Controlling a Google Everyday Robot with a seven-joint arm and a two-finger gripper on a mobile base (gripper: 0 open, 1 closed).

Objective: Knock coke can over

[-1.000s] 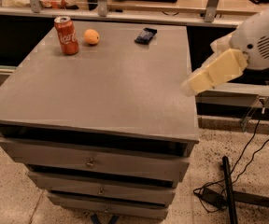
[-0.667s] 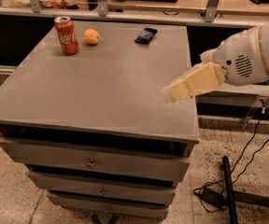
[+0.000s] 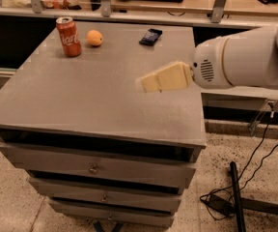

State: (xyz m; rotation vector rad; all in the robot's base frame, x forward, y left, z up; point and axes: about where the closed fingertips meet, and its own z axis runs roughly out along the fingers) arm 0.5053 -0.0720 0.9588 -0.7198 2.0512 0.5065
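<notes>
The red coke can (image 3: 69, 36) stands upright at the far left of the grey cabinet top (image 3: 81, 100). My gripper (image 3: 149, 82), cream-coloured at the end of the white arm (image 3: 235, 57), reaches in from the right over the middle-right of the top. It is well to the right of the can and nearer the front, not touching it.
A round orange fruit (image 3: 95, 37) lies just right of the can. A flat dark packet (image 3: 150, 36) lies at the far middle. A counter with metal posts runs behind the cabinet. Black cables (image 3: 235, 197) lie on the floor at right.
My arm and gripper have moved leftward from beyond the right edge to over the cabinet top. The can, the fruit and the packet have not moved.
</notes>
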